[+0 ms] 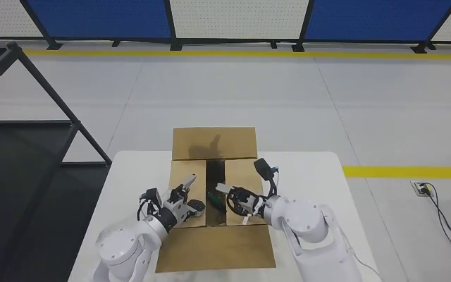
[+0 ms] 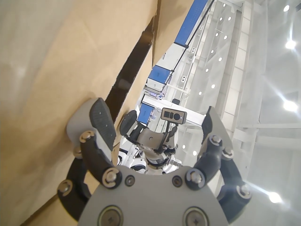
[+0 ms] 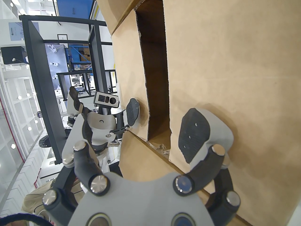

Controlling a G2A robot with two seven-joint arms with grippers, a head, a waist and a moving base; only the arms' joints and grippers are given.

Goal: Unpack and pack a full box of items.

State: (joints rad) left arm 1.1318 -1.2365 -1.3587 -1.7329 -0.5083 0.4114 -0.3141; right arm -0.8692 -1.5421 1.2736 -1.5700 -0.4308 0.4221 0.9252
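Table (image 1: pixel 134 176): box (image 1: pixel 215 143) flaps touched by left claw (image 1: pixel 192 194), right claw (image 1: pixel 231 202).

Narrow gap (image 1: pixel 215 173) between box flaps (image 1: pixel 184 169)

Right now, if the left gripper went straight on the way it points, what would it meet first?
Probably the right gripper, facing it across the gap between the box flaps, though depth is unclear.

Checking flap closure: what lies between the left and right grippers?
In the top view, the dark gap between the side flaps of the box lies between the left gripper and the right gripper.
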